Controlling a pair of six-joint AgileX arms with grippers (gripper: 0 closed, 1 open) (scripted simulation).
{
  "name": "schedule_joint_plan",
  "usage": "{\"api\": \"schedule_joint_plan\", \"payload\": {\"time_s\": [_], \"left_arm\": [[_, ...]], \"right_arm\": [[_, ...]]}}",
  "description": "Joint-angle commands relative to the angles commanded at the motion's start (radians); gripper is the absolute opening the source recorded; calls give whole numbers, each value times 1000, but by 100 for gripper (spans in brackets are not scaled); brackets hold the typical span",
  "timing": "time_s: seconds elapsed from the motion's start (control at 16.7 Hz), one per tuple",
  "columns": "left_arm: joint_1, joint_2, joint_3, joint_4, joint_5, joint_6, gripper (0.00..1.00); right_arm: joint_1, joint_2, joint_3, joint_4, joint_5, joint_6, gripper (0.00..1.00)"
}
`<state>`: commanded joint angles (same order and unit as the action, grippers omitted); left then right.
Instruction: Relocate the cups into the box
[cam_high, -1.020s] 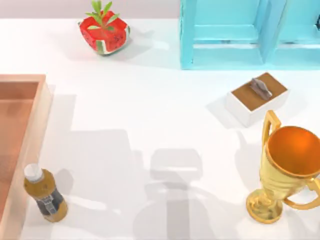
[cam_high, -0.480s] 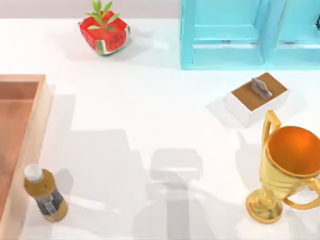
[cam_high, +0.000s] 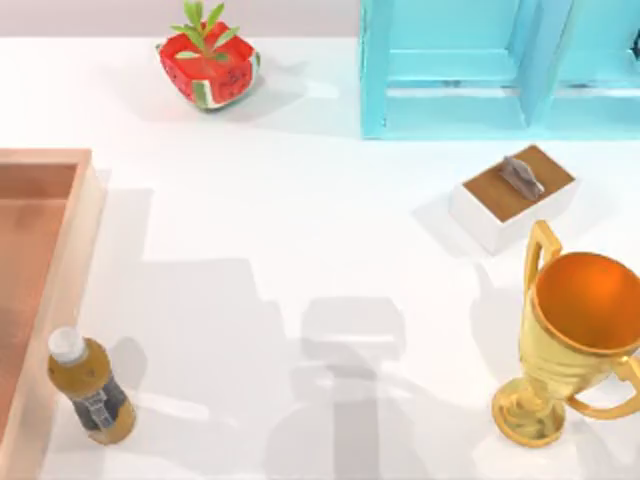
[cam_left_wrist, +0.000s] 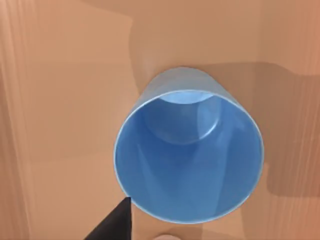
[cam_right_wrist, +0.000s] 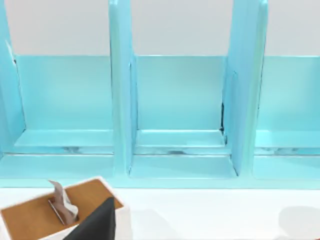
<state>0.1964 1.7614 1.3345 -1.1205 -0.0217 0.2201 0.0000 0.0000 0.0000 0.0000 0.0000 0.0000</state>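
In the left wrist view a plain blue cup (cam_left_wrist: 189, 159) stands upright, mouth open, on the orange-brown wooden floor of the box (cam_left_wrist: 60, 100). A dark part of my left gripper (cam_left_wrist: 114, 225) sits just outside the cup's rim. In the top view the box (cam_high: 45, 255) lies at the table's left edge, with its right wall and part of its floor in the picture. In the right wrist view a dark part of my right gripper (cam_right_wrist: 97, 222) overlaps the small white box, facing the turquoise cabinet.
A brown bottle (cam_high: 90, 388) stands just right of the box wall. A gold trophy (cam_high: 575, 335) is at the front right and a small white box with a brown top (cam_high: 513, 196) behind it. A turquoise cabinet (cam_high: 500, 65) and a watermelon planter (cam_high: 208, 62) stand at the back.
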Motion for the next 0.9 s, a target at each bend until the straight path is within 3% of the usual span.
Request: {"api": "schedule_joint_plan", "payload": {"time_s": [0.48, 0.9], "left_arm": [[0, -1, 40, -39, 2, -2, 100], [-4, 4, 357, -352, 2, -5, 100]], "right_arm": [[0, 0, 0, 0, 0, 0, 100], [0, 0, 0, 0, 0, 0, 100]]}}
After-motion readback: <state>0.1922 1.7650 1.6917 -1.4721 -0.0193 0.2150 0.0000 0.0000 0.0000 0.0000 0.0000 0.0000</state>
